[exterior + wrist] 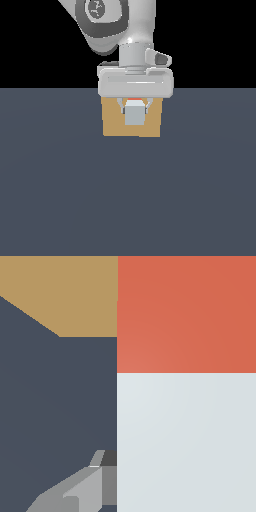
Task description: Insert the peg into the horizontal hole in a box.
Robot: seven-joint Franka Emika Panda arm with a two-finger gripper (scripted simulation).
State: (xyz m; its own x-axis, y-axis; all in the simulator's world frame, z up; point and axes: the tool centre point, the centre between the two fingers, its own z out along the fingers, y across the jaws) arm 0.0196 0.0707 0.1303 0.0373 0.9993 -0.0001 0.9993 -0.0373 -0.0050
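Insertion is in hand: pincer (135, 106) clamps the peg (135, 115), held level before the box (113, 122), red end toward it. Next, push straight in, keeping aim; the hole is hidden.

Everything here looks pretty flat and untextured tbh: the box (112, 122) is a plain matt tan, smooth, no grain at all. The peg (185, 441) is matt pale grey-white with a matt red-orange end, same smooth finish. Only the arm (112, 22) has any gloss, like shiny white plastic, and the floor (128, 200) is dull slate-blue
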